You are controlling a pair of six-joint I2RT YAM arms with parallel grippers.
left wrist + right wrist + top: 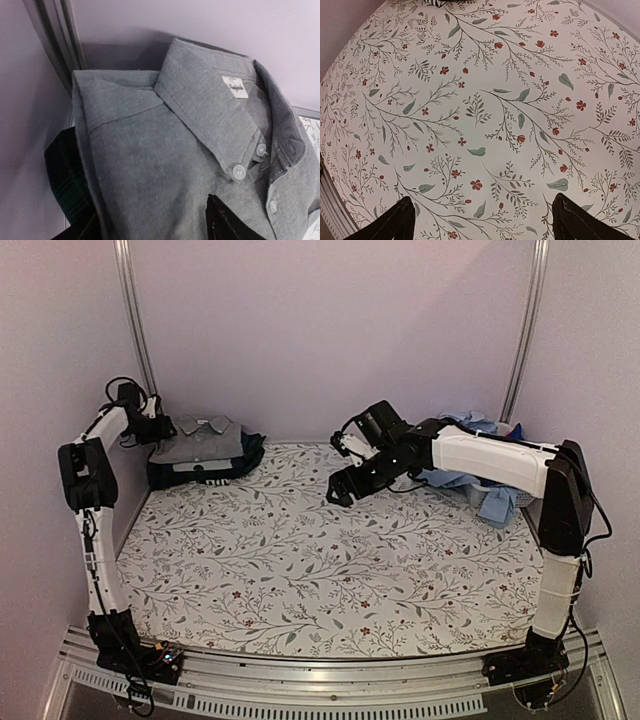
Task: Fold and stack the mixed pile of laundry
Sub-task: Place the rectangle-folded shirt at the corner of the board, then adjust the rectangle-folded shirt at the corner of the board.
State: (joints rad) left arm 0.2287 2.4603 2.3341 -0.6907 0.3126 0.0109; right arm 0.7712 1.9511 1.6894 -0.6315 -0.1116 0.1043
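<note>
One grey shirt (200, 440) lies beside left jaws, state unclear; right jaws spread above sheet (480, 100).

The top external view looks down from above and behind the near edge over the whole floral sheet (300, 560). The left wrist view sits close over the grey collared shirt (150, 150) in the far-left corner; the right wrist view faces down on the sheet's middle from higher up
</note>
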